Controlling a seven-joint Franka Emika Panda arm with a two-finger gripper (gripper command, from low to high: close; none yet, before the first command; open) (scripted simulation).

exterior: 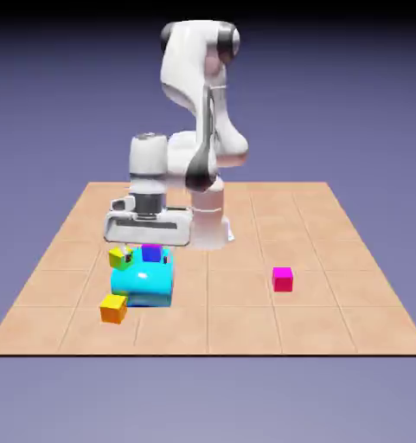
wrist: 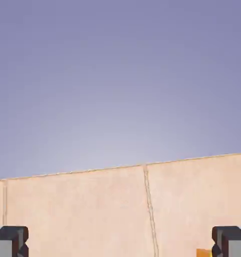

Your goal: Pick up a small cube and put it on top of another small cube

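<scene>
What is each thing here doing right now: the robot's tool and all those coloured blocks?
Tool: open, empty.
Small orange cube: on the table, beside the cyan block.
Small magenta-pink cube: alone on the table, nothing on it.
Large cyan block: on the table.
Yellow-green cube: against the cyan block.
Purple-and-blue cube: on the cyan block.

Bare table (wrist: 92, 211), wide-spread claw (wrist: 120, 243) tips

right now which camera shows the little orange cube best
The exterior view: the orange cube is whole there, on the table in front of the big cyan block. The hand view catches only an orange sliver at its bottom edge, beside a fingertip.
</scene>
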